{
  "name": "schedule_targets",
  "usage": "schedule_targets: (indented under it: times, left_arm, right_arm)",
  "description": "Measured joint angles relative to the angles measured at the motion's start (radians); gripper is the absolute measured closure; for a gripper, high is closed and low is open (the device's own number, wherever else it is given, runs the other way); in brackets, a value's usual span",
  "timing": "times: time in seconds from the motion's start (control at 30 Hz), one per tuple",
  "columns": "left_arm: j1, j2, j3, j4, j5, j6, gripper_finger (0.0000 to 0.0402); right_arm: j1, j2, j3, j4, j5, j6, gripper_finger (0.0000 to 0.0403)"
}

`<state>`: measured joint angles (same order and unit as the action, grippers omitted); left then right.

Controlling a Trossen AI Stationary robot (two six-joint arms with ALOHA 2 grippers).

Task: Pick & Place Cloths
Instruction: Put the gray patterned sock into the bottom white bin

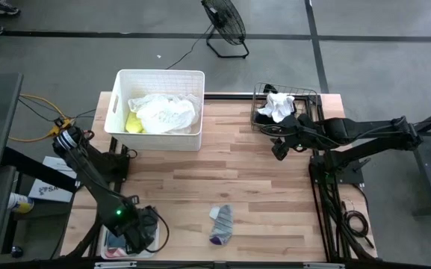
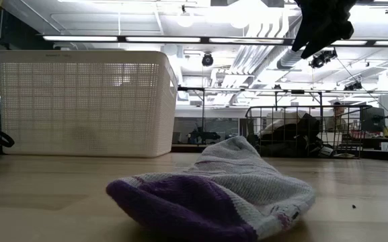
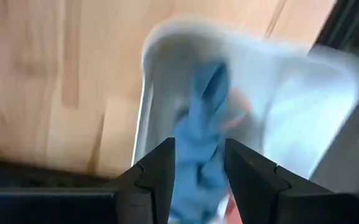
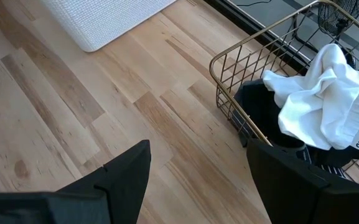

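At the table's near left corner my left gripper (image 1: 142, 226) points down over a small white tray (image 3: 303, 93) and is shut on a blue cloth (image 3: 205, 118). A grey sock with a purple toe (image 1: 221, 224) lies flat on the wood near the front edge. White and neon yellow cloths (image 1: 161, 113) fill the white bin (image 1: 118, 112) at the far left. White and black cloths (image 4: 319, 102) lie in the wire basket (image 1: 260, 93) at the far right. Beside that basket my right gripper (image 4: 199, 149) hovers open above bare wood. My left gripper pinches the blue cloth's bunched upper part (image 3: 199, 163) between its two fingers, coming from above and pointing down. The cloth hangs slack below the fingers over the tray. Whether its lower end (image 3: 215, 73) rests in the tray, I cannot tell.
A pink-orange piece (image 3: 238, 109) shows in the tray beside the blue cloth. Bare wood (image 1: 252, 179) stretches between bin, basket and sock. A fan (image 1: 226, 26) and cables lie on the floor beyond the far edge.
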<state>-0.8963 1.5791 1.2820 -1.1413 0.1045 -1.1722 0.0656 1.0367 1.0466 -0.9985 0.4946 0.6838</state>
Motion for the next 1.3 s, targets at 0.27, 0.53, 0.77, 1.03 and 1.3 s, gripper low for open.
schedule_targets:
  times: [0.27, 0.53, 0.77, 1.03, 1.3]
  left_arm:
    - [0.008, 0.0, 0.13, -0.013, -0.275, 0.049, 0.0265]
    - [0.11, 0.0, 0.157, -0.008, -0.373, 0.122, 0.0265]
    - [0.211, 0.0, 0.157, -0.005, -0.434, 0.32, 0.0265]
    - [0.322, -0.017, 0.157, 0.01, -0.521, 0.543, 0.0265]
    - [0.482, -0.063, 0.157, 0.172, -0.38, 0.85, 0.0265]
  right_arm:
    - [0.0, 0.0, 0.0, 0.01, -0.025, 0.0, 0.0144]
    - [0.046, 0.0, 0.001, 0.242, -0.257, -0.128, 0.0144]
    - [0.136, 0.005, 0.001, 0.369, -0.255, -0.132, 0.0144]
    - [0.233, 0.078, 0.002, 0.45, -0.255, -0.096, 0.0144]
    - [0.291, 0.198, 0.002, 0.561, -0.241, -0.077, 0.0144]
